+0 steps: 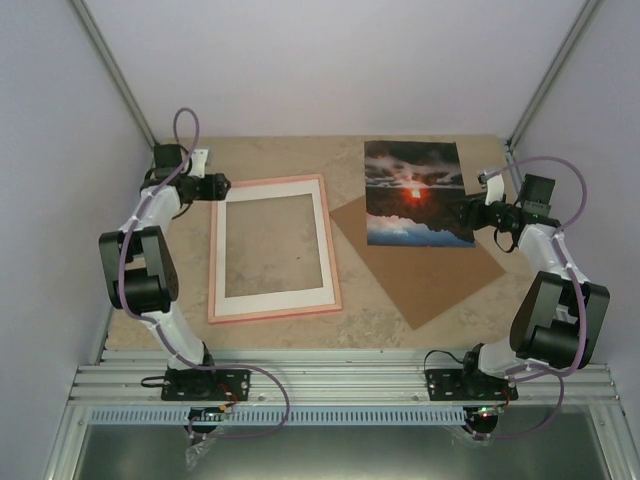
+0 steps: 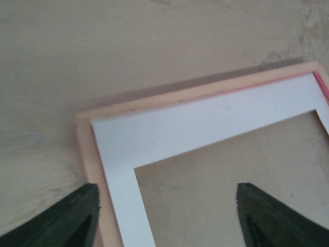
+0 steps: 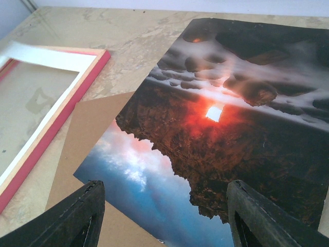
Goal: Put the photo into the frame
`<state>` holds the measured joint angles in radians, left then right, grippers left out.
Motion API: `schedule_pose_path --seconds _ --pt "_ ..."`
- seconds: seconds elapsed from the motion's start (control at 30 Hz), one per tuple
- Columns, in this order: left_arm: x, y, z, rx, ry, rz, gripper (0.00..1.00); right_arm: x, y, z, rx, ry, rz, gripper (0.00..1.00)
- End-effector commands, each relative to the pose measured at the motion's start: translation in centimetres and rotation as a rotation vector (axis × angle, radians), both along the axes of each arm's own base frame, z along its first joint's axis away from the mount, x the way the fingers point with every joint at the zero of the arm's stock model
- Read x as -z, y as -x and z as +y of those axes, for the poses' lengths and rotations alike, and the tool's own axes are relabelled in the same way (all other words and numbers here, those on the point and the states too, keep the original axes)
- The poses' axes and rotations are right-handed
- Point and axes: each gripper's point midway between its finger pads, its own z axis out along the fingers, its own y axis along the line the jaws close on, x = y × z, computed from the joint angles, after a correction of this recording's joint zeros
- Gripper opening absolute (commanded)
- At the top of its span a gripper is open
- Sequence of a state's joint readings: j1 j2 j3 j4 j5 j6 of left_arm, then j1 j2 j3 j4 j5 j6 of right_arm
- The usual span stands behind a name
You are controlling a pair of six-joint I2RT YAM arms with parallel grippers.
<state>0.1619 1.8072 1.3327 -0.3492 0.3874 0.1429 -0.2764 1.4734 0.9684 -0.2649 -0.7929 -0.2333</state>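
Note:
The photo (image 1: 414, 192), a red sun glow among dark clouds with a blue-white end, lies flat at the back right, its near end on the brown backing board (image 1: 430, 280). The frame (image 1: 334, 250) lies flat at the left with a white mat sheet (image 1: 222, 250) inside it. My left gripper (image 1: 218, 187) hovers open over the frame's far left corner (image 2: 86, 135), nothing between its fingers (image 2: 72, 216). My right gripper (image 1: 463, 211) is open high above the photo's (image 3: 231, 118) right edge, with nothing between its fingers (image 3: 82, 216).
The backing board (image 3: 87, 134) lies at an angle between the frame (image 3: 61, 108) and the right arm. The mat's (image 2: 169, 128) opening shows bare tabletop (image 1: 275, 245). Grey walls enclose the table on three sides.

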Motion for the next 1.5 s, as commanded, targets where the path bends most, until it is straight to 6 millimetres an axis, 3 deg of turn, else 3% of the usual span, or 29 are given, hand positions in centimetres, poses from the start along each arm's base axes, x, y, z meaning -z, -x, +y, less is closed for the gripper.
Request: schedule_pose_path --seconds 0.0,0.17,0.27,0.4,0.53,0.67,0.73,0.9,1.07,1.47 --pt "-3.7 0.4 1.8 -0.052 -0.113 -0.087 0.84 0.4 0.1 0.2 -0.015 0.008 -0.007 0.66" --pt "-4.0 1.4 1.3 -0.022 -0.111 -0.084 0.85 0.1 0.2 0.3 -0.017 0.008 -0.015 0.66" --pt "-4.2 2.1 -1.4 0.060 -0.088 -0.081 0.84 0.2 0.1 0.2 -0.008 0.012 -0.009 0.66" --pt "-5.8 3.2 -7.3 0.174 -0.029 -0.105 0.85 0.7 -0.8 -0.6 0.023 0.030 0.023 0.66" --pt "-7.3 4.7 -16.2 0.316 0.047 -0.131 0.84 2.6 -1.7 -1.8 0.057 0.053 0.097 0.66" --pt "-7.4 5.8 -24.4 0.417 0.154 -0.117 0.84 3.8 -2.7 -3.5 0.094 0.042 0.163 0.66" --pt "-6.8 6.6 -28.4 0.480 0.170 -0.105 0.84 4.2 -3.4 -5.0 0.128 0.026 0.194 0.66" --pt "-3.9 7.2 -35.1 0.575 0.201 -0.035 0.85 5.4 -5.0 -7.7 0.175 -0.016 0.269 0.66" --pt "-0.6 5.4 -38.0 0.521 0.214 0.024 0.84 7.8 -6.5 -9.0 0.188 -0.057 0.356 0.66" --pt "6.4 1.2 -40.4 0.408 0.177 0.115 0.82 14.3 -7.8 -9.5 0.170 -0.130 0.583 0.66"
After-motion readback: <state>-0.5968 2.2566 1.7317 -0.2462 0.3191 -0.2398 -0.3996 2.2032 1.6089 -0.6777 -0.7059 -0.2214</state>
